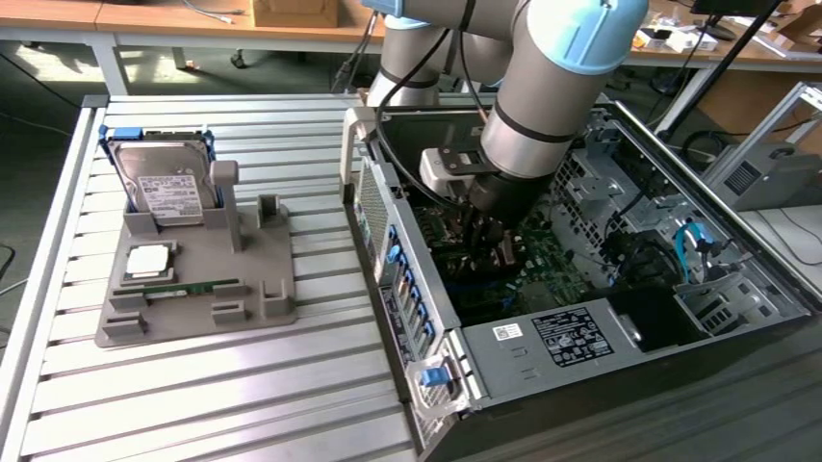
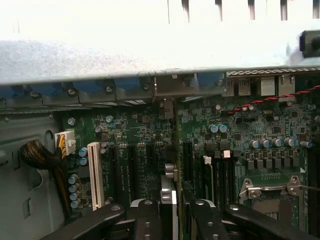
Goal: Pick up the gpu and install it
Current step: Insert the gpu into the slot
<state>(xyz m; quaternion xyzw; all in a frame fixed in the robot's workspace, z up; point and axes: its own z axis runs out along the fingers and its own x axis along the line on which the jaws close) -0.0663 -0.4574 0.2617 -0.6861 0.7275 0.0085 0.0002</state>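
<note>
My gripper [image 1: 495, 231] reaches down into the open computer case [image 1: 540, 337], just above the green motherboard [image 1: 552, 260]. In the wrist view the gripper [image 2: 174, 220] is shut on the gpu [image 2: 170, 192], a thin dark card seen edge-on with silvery metal showing between the black fingers [image 2: 147, 215]. The card hangs upright over the row of dark expansion slots [image 2: 134, 165], next to a white slot [image 2: 94, 175]. Its far end points at the case's rear wall with blue slot clips [image 2: 125, 85]. Whether the card touches a slot cannot be told.
A grey fixture [image 1: 192, 279] on the slatted metal table [image 1: 257, 385] holds a hard drive [image 1: 167, 188], a processor chip [image 1: 148, 258] and a green memory stick [image 1: 180, 287]. Cables [image 1: 694, 241] and a drive cage crowd the case's far side. The processor socket [image 2: 272, 192] lies beside the slots.
</note>
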